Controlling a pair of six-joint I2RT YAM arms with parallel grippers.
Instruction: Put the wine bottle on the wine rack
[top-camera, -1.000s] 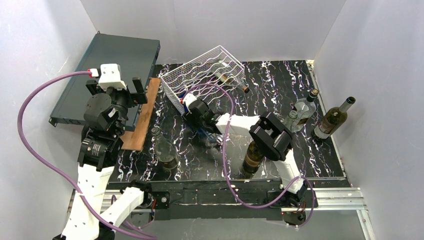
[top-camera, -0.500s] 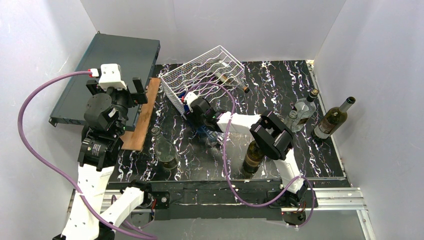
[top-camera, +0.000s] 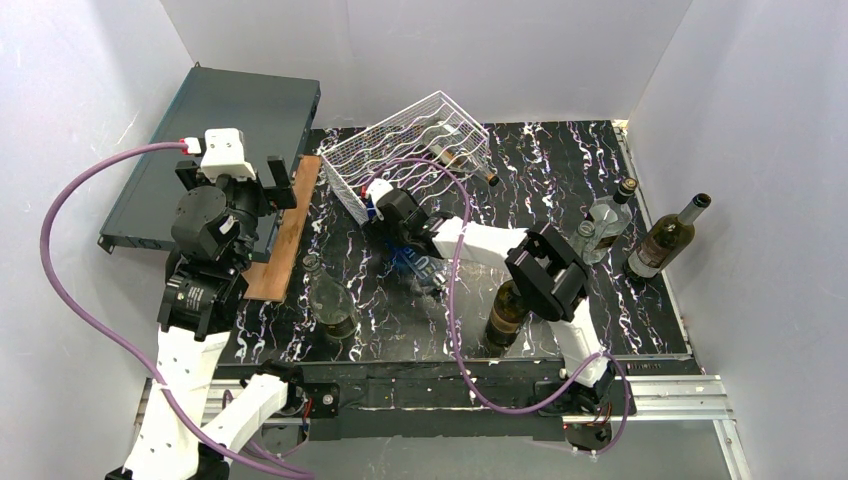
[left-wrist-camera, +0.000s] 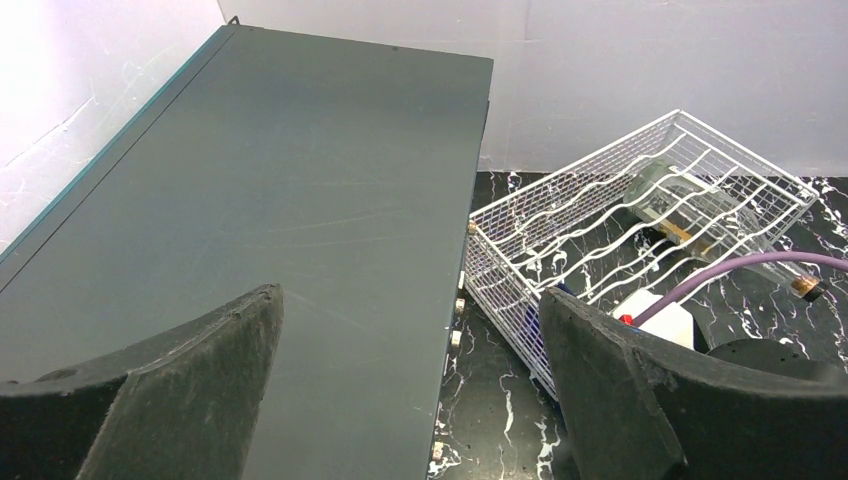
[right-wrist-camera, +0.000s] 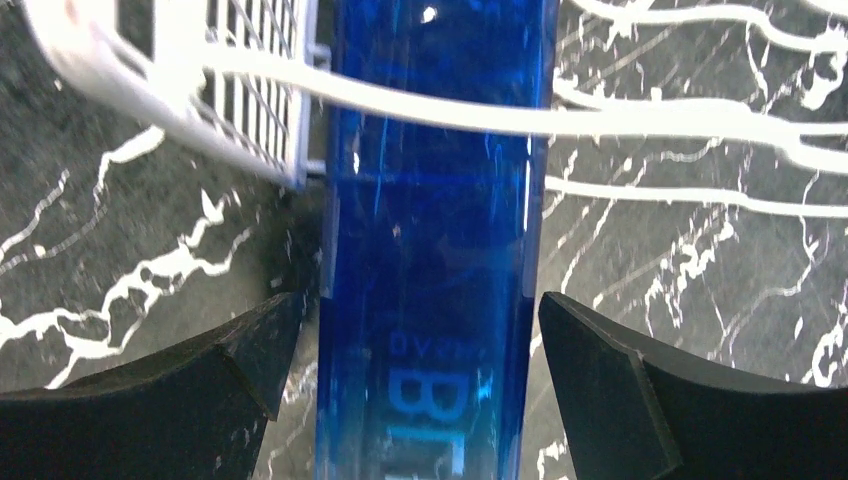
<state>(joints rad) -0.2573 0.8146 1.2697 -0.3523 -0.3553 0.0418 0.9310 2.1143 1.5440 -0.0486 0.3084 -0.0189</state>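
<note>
Straddling the blue bottle (right-wrist-camera: 430, 200), the right gripper (right-wrist-camera: 420, 325) shows its jaws spread wide. A dark gap separates the left finger from the glass and the right finger sits at the glass edge, so no clamp is evident. The bottle lies on the marble table (top-camera: 560, 160), its far end passing under a front wire of the rack (right-wrist-camera: 250, 110), at the corner nearest the arms. A second bottle (top-camera: 455, 155) lies inside the rack. The left gripper (left-wrist-camera: 410, 320) hangs over the grey box (left-wrist-camera: 300, 180), jaws wide apart, nothing between them.
</note>
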